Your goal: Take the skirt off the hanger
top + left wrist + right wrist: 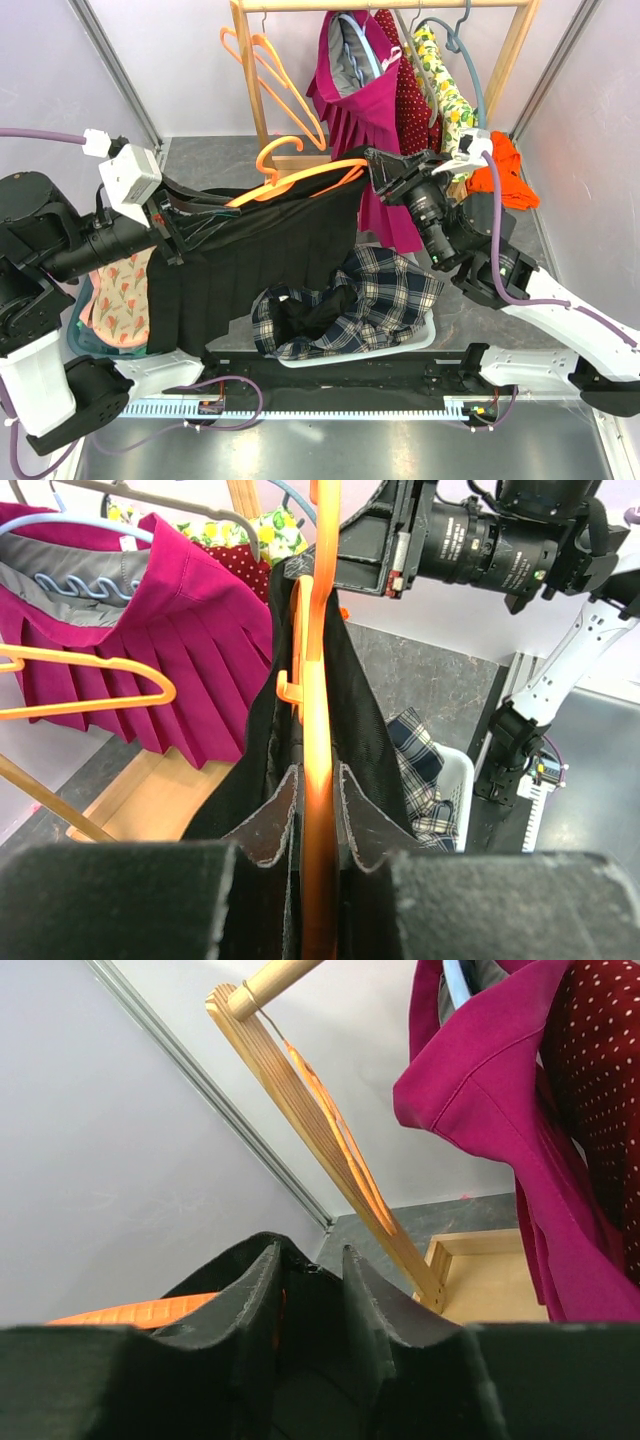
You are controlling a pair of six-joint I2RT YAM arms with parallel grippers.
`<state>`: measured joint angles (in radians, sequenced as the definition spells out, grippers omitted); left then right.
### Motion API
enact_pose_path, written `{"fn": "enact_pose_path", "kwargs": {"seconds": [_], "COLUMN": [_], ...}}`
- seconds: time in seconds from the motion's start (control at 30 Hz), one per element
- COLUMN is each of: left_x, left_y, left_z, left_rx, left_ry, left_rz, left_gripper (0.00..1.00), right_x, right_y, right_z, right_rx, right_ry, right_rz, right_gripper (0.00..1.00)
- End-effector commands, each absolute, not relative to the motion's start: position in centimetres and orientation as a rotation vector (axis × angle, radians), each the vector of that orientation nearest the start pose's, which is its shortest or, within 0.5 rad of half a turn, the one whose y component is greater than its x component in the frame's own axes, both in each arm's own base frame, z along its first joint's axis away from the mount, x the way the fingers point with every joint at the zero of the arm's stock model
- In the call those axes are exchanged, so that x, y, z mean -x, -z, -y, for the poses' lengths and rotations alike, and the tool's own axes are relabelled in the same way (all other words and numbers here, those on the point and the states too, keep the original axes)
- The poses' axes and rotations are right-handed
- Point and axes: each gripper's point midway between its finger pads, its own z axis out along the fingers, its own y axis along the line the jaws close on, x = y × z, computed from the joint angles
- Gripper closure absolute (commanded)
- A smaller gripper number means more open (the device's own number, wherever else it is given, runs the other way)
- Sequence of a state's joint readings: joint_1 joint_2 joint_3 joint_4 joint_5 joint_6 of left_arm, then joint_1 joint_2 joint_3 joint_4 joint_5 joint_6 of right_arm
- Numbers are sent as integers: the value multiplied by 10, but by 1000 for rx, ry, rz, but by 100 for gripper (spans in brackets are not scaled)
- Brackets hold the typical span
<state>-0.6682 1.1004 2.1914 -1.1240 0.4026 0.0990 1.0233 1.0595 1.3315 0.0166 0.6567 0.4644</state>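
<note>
Left gripper is closed down narrow on the orange hanger, with one hanger arm running straight between the pads and skirt cloth hanging on both sides of the fingers. Right gripper is closing on the black skirt at the other end of the waistband. Black cloth fills the gap between its pads with a sliver of orange behind, so can't tell if it has cloth only or cloth plus hanger tip. Skirt is off the wooden rack, strung in the air between the two arms. Waistband is not yet off the hanger; hem hangs down beside the white basket holding the plaid garment. Step, as I read it: hanger secured, strip-off not done. Next move needs right to drag the waistband off the hanger end while left holds the hanger firm. Pull should run along the hanger's line, else cloth likely snags on the notch or hook. If right has the hanger tip too, it needs a re-grip on cloth alone first. Writing: none readable, no tag on the skirt, no brand on the hanger, nothing legible on the arm hardware.
</note>
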Motion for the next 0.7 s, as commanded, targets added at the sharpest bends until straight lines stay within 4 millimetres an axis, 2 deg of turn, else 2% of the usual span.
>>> {"fn": "enact_pose_path", "kwargs": {"seconds": [0.0,0.03,0.07,0.13,0.17,0.23,0.27,0.33,0.37,0.4,0.43,0.53,0.67], "left_x": [-105,-105,-107,-109,-112,-115,-121,-125,-127,-127,-129,-133,-141], "left_y": [-573,-573,-571,-566,-557,-543,-529,-511,-506,-502,-497,-495,-500], "left_z": [171,171,172,175,178,184,188,194,196,198,200,203,206], "left_rx": [-897,-899,-902,-909,-921,-956,-970,-995,-1005,-1012,-1020,-1018,-1012], "left_ry": [768,768,767,771,776,782,784,794,798,807,812,806,790], "left_rz": [-1252,-1251,-1258,-1271,-1297,-1322,-1364,-1410,-1422,-1430,-1447,-1455,-1439], "left_gripper": [98,98,98,98,98,98,98,98,98,98,98,98,98], "right_x": [-256,-256,-256,-254,-253,-250,-247,-243,-240,-239,-235,-230,-224], "right_y": [-511,-512,-517,-524,-535,-546,-562,-572,-587,-589,-599,-603,-597], "right_z": [-244,-245,-246,-251,-250,-251,-247,-250,-249,-252,-258,-270,-286], "right_rx": [-216,-211,-207,-170,-164,-137,-129,-79,-73,-54,-25,17,53], "right_ry": [-885,-893,-900,-912,-922,-927,-930,-931,-948,-951,-981,-1030,-1083], "right_rz": [-1346,-1344,-1339,-1334,-1317,-1302,-1269,-1265,-1242,-1250,-1234,-1240,-1260], "right_gripper": [75,79,87,96,100,100,100,100,100,100,100,100,100]}}
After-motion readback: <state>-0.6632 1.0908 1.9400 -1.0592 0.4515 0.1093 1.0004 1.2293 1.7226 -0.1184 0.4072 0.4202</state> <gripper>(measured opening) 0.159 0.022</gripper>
